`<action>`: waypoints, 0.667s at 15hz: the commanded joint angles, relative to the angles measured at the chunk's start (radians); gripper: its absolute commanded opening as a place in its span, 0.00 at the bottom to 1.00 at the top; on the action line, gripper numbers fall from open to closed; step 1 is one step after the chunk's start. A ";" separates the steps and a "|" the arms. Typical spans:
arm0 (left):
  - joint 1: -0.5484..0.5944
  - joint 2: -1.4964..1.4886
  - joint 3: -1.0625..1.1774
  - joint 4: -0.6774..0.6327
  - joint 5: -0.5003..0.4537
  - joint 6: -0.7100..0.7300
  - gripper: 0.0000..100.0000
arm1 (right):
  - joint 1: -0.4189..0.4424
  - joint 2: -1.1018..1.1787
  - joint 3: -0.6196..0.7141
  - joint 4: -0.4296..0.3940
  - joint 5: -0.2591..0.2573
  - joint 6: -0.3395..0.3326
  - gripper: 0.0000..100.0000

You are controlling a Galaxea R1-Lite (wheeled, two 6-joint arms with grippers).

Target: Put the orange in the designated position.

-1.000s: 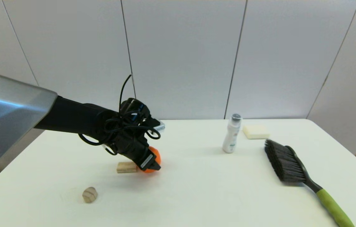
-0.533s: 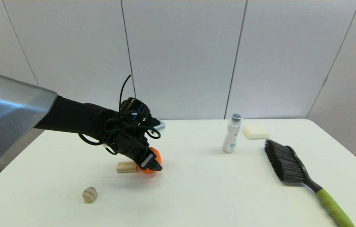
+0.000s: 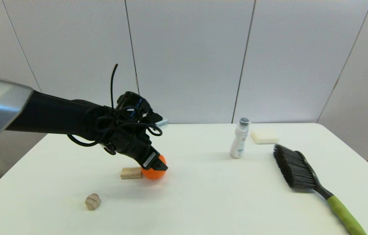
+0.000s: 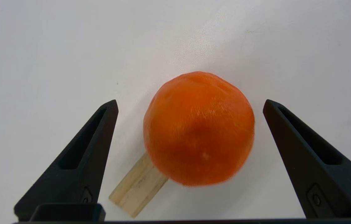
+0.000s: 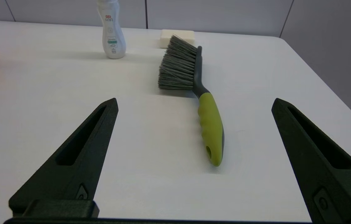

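The orange [image 3: 153, 171] sits on the white tabletop [image 3: 203, 195], its left side touching the end of a small wooden block [image 3: 131, 173]. The left end effector [image 4: 191, 105] hangs just above the orange with its fingers [image 4: 79, 161] spread wide on either side of the fruit, clear of the peel and gripping nothing; in the head view its tip [image 3: 157, 167] overlaps the orange's top. The patch of plain tabletop under the orange carries no outline or mark. A small tan wooden ball [image 3: 92, 201] lies nearer the robot and to the left of the orange, well apart from it. To the right of the orange stands a white bottle [image 3: 240, 138], upright, with a pale yellow sponge [image 3: 264, 136] just beyond it and a black-bristled brush with a green handle [image 3: 307, 176] farther right. The right end effector [image 5: 194, 105] is parked low over the tabletop on the brush's side of the orange, fingers apart and empty.
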State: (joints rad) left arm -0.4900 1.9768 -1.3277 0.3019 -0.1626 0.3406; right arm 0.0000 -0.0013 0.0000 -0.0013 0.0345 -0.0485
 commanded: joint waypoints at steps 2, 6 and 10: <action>0.028 -0.227 0.058 0.002 0.000 -0.003 1.00 | 0.000 0.001 0.000 0.000 0.001 -0.001 1.00; 0.103 -0.559 0.209 -0.001 0.003 0.000 1.00 | 0.000 0.001 0.000 0.000 0.001 -0.001 1.00; 0.191 -0.949 0.441 -0.004 0.008 0.000 1.00 | 0.000 0.001 0.000 0.000 0.001 -0.001 1.00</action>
State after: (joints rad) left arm -0.3796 1.3879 -1.0904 0.3026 -0.1581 0.3404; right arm 0.0000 -0.0013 0.0000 -0.0013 0.0349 -0.0485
